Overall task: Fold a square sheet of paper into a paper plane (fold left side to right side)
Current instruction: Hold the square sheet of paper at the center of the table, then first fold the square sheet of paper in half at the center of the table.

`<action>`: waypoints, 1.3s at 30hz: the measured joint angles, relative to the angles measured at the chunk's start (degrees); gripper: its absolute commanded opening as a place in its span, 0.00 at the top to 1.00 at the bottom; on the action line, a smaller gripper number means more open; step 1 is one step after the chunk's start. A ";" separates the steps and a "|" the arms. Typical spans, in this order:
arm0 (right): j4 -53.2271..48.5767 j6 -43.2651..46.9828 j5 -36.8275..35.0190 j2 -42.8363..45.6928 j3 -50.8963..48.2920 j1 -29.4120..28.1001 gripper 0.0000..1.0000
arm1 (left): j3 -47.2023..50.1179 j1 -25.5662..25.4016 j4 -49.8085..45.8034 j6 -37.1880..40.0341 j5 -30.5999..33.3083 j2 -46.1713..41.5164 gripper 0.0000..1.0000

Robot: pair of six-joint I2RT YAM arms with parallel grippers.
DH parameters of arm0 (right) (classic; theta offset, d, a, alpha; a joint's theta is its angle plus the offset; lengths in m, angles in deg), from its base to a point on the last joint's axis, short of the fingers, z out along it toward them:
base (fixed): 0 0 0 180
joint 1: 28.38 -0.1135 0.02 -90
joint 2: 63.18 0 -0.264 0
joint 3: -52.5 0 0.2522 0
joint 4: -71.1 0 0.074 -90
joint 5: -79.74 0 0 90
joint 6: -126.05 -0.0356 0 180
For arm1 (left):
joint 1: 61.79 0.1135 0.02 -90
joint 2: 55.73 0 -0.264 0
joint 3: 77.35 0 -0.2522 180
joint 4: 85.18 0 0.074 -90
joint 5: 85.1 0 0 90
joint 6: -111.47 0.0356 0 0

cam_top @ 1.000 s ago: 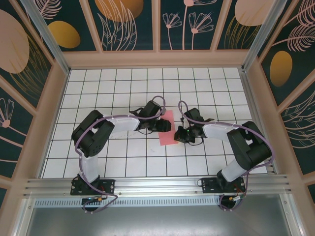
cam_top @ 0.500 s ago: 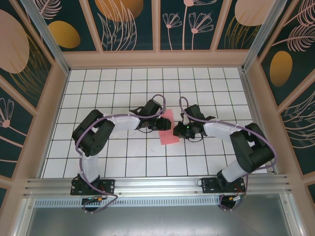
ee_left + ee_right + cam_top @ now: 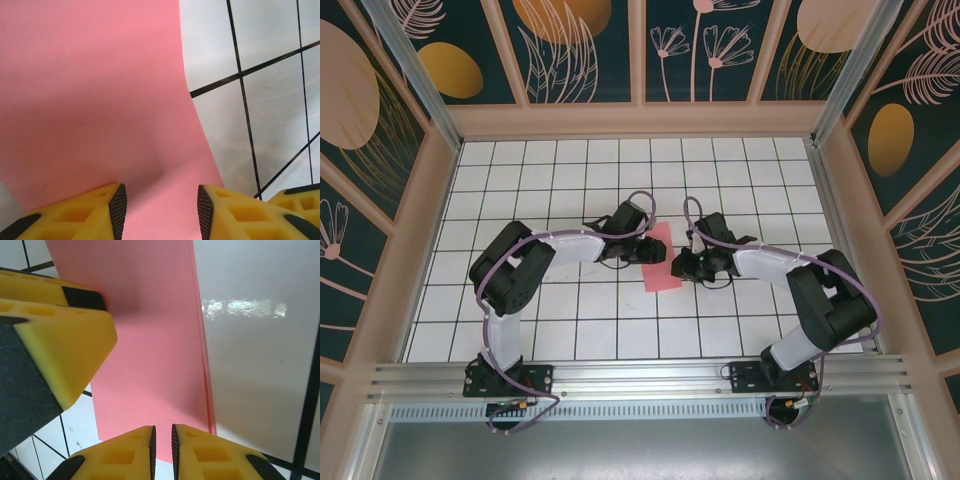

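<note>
Two grippers meet over your folded paper [image 3: 661, 272] at mid table [image 3: 520, 170]. Your left gripper [image 3: 160, 202] hovers over it, jaws apart. Your right gripper [image 3: 162, 440] shows a thin slit at the paper's edge; pinching or not, you cannot tell.

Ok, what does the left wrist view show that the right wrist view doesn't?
Left wrist: the left fingers set apart over the pink sheet, whose right edge curves. Right wrist: the right fingers with a thin slit between them at the sheet's near edge, and its right edge looking layered. Both: the pink sheet lying on the white gridded table.
</note>
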 measured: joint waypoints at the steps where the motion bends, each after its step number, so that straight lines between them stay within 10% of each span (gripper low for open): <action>1: 0.24 0.00 0.24 -0.39 0.00 0.00 0.81 | 0.00 0.02 0.11 -0.13 -0.02 0.04 0.56; 39: -1.01 2.82 -1.44 -6.36 2.89 -0.37 0.86 | -5.95 7.10 0.33 -0.33 -3.15 4.85 0.55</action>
